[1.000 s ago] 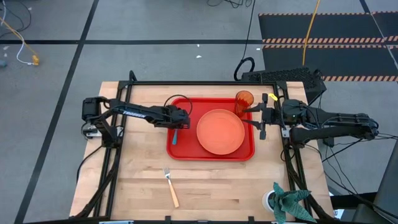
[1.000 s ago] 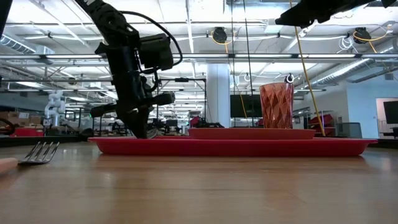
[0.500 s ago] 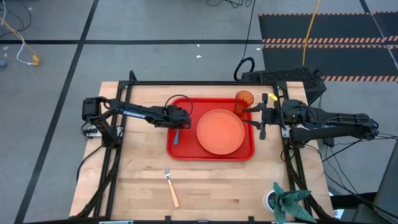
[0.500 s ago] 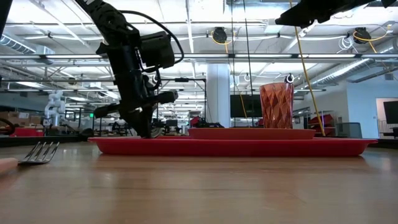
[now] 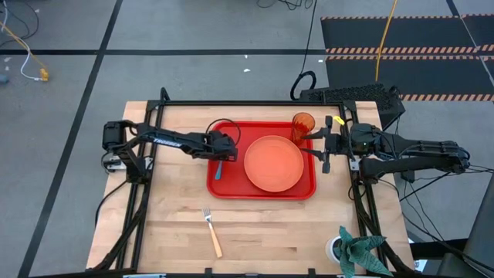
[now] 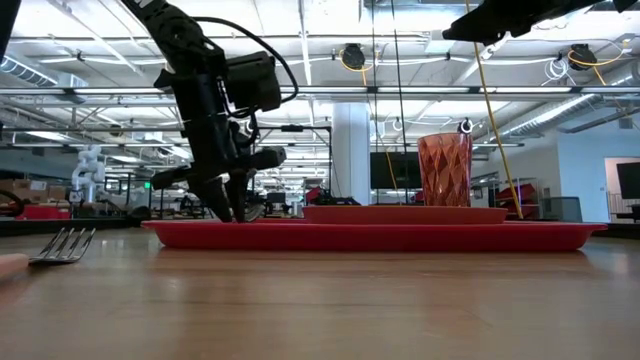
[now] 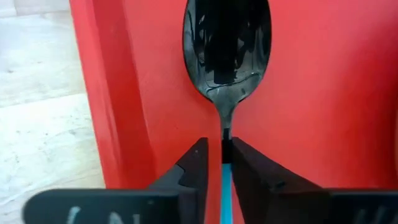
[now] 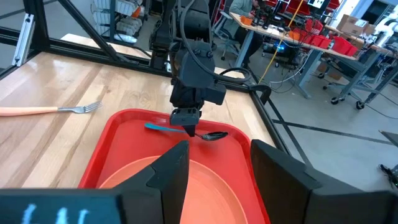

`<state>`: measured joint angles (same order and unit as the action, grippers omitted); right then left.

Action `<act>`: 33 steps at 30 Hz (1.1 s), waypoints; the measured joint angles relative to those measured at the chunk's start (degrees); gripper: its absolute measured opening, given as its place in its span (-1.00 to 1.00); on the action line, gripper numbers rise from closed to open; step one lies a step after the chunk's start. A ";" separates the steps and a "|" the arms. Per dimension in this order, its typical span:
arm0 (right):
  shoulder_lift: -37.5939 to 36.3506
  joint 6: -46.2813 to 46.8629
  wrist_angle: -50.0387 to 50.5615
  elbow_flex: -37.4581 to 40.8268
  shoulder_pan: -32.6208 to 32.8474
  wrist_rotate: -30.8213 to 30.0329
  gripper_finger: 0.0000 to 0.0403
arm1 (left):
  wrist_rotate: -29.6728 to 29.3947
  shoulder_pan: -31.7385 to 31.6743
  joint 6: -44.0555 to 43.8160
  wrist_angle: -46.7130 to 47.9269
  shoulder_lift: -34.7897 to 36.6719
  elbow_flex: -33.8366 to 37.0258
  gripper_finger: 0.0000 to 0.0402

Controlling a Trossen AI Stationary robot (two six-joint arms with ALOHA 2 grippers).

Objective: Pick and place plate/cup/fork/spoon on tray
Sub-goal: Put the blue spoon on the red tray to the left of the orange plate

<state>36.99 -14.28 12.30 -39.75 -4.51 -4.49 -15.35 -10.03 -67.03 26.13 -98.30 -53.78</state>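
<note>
The red tray (image 5: 225, 185) lies in the middle of the table. On it stand the orange plate (image 5: 273, 163) and, at its far right corner, the amber cup (image 5: 302, 123). The spoon (image 7: 226, 56) lies flat on the tray's left part, dark bowl and blue handle (image 7: 225, 186) both down. My left gripper (image 7: 219, 146) points down over the handle. It is slightly open, one finger on each side, with a slim gap showing. The fork (image 5: 212, 232) lies on the wood near the front edge. My right gripper (image 5: 320, 147) waits open, raised beside the tray's right rim.
A green crumpled thing (image 5: 355, 249) sits at the table's near right corner. A black frame (image 5: 247, 103) runs along the far edge. Bare wood lies between the tray and the fork.
My left gripper has opened over the spoon's handle and let go of it without shifting its place. The spoon rests on the tray's left part.
</note>
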 joint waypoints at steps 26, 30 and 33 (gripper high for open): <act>0.00 -0.08 0.00 0.00 0.00 0.00 -0.18 | -4.91 0.47 9.27 -7.97 0.00 0.00 -0.23; 0.00 -0.09 0.00 0.00 0.00 0.00 -0.18 | -5.39 0.47 21.70 -17.43 0.02 0.00 -0.23; 0.00 -0.11 0.02 0.00 0.00 0.00 -0.18 | -5.41 0.77 28.60 -20.94 0.06 0.00 -0.23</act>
<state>36.99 -14.39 12.32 -39.75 -4.51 -4.49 -20.75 -9.26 -38.42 5.20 -98.24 -53.78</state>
